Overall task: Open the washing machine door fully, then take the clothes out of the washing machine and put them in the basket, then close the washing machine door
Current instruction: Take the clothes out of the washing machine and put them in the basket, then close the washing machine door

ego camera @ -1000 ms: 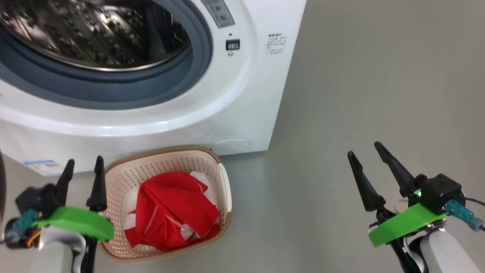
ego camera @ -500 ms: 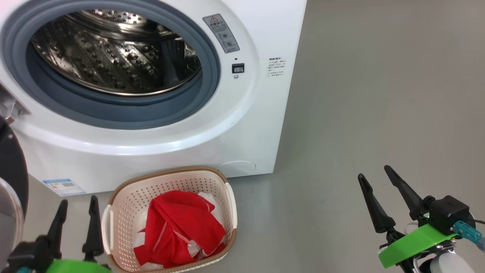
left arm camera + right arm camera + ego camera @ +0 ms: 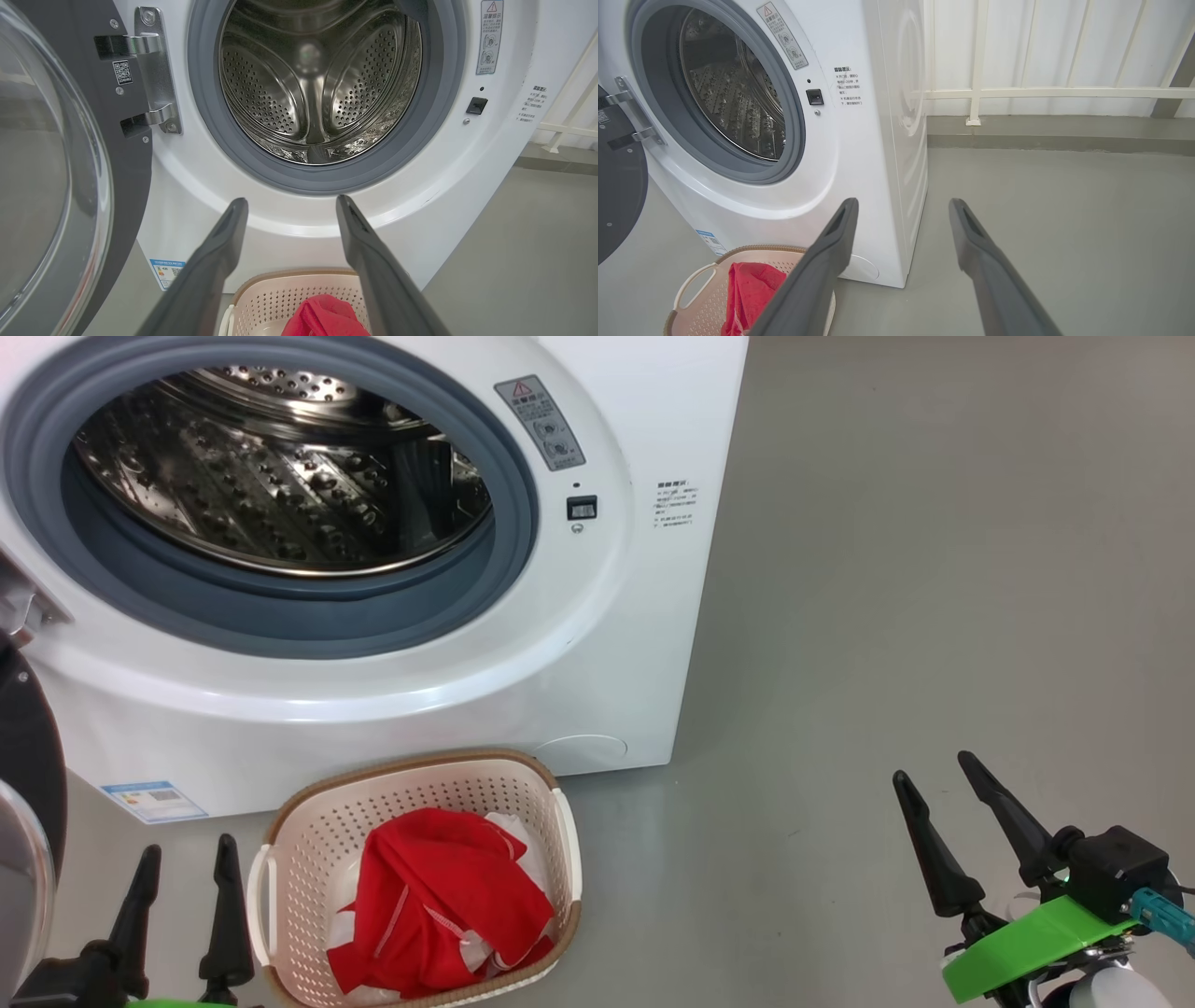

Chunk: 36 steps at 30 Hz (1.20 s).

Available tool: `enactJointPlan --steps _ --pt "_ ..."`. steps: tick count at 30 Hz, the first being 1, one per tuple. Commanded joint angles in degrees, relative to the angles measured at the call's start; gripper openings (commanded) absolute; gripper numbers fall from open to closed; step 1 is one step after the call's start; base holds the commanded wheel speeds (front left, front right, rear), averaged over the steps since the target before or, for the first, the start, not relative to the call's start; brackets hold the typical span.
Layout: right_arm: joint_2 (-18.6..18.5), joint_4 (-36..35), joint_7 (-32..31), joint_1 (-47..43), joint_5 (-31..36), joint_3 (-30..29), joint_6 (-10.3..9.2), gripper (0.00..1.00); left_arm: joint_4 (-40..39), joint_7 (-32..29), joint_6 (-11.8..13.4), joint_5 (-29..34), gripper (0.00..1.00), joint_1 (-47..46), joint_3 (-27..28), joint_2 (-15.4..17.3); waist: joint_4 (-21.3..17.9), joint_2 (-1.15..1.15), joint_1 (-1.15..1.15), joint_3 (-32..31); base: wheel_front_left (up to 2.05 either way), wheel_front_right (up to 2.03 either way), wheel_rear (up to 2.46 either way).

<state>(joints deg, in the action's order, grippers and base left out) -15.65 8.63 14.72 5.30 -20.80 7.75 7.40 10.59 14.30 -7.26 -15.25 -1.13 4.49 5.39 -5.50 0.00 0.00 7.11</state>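
Left pincer point(image 3: 187, 849) hangs wide open with nothing in it, low beside the washing machine door point(image 3: 56, 163), which stands swung out on its hinge point(image 3: 154, 70) to the left of the washing machine point(image 3: 597, 644), so that the steel drum point(image 3: 280, 467) is in plain sight. On the floor point(image 3: 887, 569), just in front of the machine's lower front edge, sits the basket point(image 3: 411, 767) with the red and white clothes point(image 3: 439, 905) heaped inside it. Right pincer point(image 3: 932, 767) hovers well apart to the right over the grey floor, fingers spread wide and holding nothing.
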Motion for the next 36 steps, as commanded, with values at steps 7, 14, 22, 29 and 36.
enactJointPlan --steps 7,14,22,29,36 --pt "-0.8 -1.6 0.3 -0.1 0.0 0.5 0.09 1.0 -1.8 0.7 -0.2 1.0 1.0 -0.8 2.1 0.9 0.1 0.0 0.0 0.2 0.0 0.0 0.0" --pt "-0.7 -1.5 0.3 0.2 0.0 0.5 0.09 1.0 -1.9 0.7 -0.2 0.7 1.0 -1.1 1.7 1.1 0.2 0.0 0.0 0.4 0.0 0.0 0.0" --pt "-0.7 -1.5 0.3 0.3 0.1 0.4 0.09 1.0 -2.7 0.7 -0.2 0.3 1.0 -1.1 1.2 1.4 0.1 0.0 0.0 0.4 0.0 0.0 0.0" --pt "-0.8 -1.5 0.3 0.4 0.2 0.2 0.09 1.0 -3.1 0.7 -0.2 0.4 1.0 -1.3 1.1 1.4 0.1 0.0 0.0 0.5 0.0 0.0 0.0" --pt "-0.7 -1.6 0.3 0.2 0.2 0.1 0.09 1.0 -3.3 0.7 -0.2 1.2 1.0 -1.0 1.4 1.2 0.2 0.0 0.0 0.1 -0.24 0.24 0.0"
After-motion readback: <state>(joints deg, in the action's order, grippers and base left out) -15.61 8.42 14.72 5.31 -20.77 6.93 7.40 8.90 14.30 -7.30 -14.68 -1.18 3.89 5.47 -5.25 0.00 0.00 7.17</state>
